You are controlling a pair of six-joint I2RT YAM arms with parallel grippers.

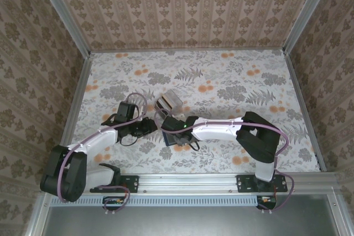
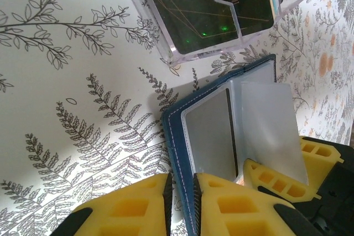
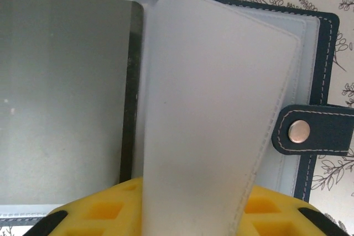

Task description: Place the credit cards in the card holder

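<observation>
Credit cards (image 1: 166, 103), thin flat rectangles of dark and pale plastic, sit in a clear acrylic tray (image 1: 178, 97) near the middle of the floral-patterned table (image 1: 238, 75) in the top view.

From the left wrist, that tray lies just beyond an open, dark-blue stitched card holder (image 2: 171, 131). The left gripper (image 2: 182, 186) is part open above the holder's cover edge. The right gripper (image 2: 292, 161) appears to pinch a frosted plastic sleeve (image 2: 265, 109) and hold it raised.

From the right wrist, the sleeve rises between yellow pads (image 3: 94, 211), and a snap strap (image 3: 312, 131) lies at the right.

Such cards are probably light, stiff and slick (thin too, so awkward to lift off anything flat). Taking one by an exposed edge looks best, and the floppy sleeve will likely need holding open.
</observation>
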